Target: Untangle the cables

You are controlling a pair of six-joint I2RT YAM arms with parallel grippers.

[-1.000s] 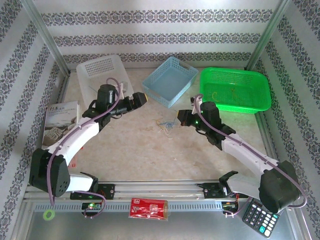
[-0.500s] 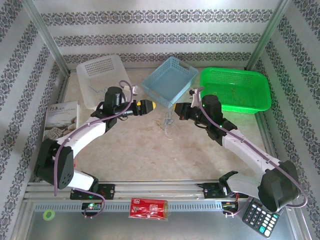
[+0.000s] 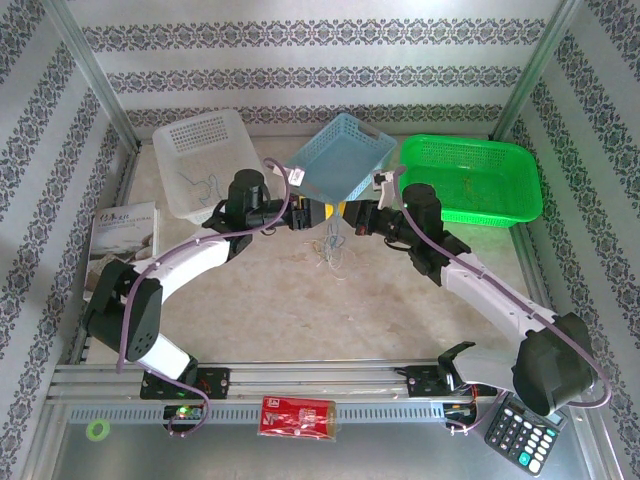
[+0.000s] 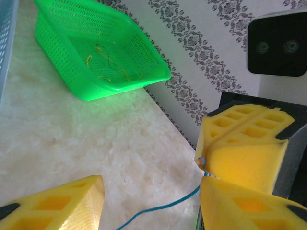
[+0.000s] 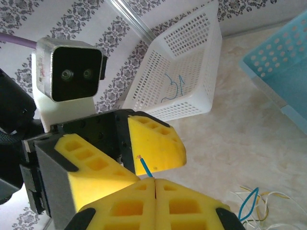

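The right claw [image 5: 154, 186] was shut on one blue wire [image 5: 146, 167]; the cables [image 3: 331, 248] trailed onto the tabletop [image 3: 400, 300] just below it. The left claw [image 4: 151, 201] stood half open, straddling that wire.

The thin curly wires [image 3: 332, 250] are dark blue, yellow-green and pale orange-white against the cream, marble-veined surface [image 3: 300, 300]. The foam-padded left fingers [image 4: 57, 203] and right fingers [image 5: 192, 206] are bright yellow, on a left arm [image 3: 200, 255] and right arm [image 3: 490, 300] of white and black. The white perforated plastic basket [image 3: 205, 135], the pale blue perforated plastic basket [image 3: 345, 165] and the bright green mesh plastic basket [image 3: 470, 212] stand before walls [image 3: 300, 75] of white banded with dark floral print.
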